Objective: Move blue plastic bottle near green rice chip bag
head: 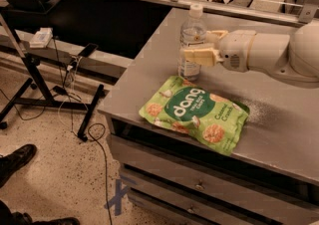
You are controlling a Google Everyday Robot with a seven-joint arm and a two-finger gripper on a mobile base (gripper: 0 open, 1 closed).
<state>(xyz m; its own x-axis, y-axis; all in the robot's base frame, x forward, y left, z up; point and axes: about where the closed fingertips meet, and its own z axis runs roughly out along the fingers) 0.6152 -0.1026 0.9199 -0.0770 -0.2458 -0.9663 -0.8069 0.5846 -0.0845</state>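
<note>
The blue plastic bottle [191, 31], clear with a white cap, stands upright on the grey table [284, 119] near its left edge. My gripper [203, 45] reaches in from the right and is opening around the bottle's lower half, with one finger in front and one behind. The green rice chip bag [195, 112] lies flat on the table just in front of the bottle, close to the table's front edge. The bottle's base is about touching the bag's back edge.
My white arm [269, 52] stretches over the right of the table. Drawers [199, 186] sit below the tabletop. A black stand [30, 64] with cables is on the left. A shoe [15, 159] and a blue tape cross [119, 194] are on the floor.
</note>
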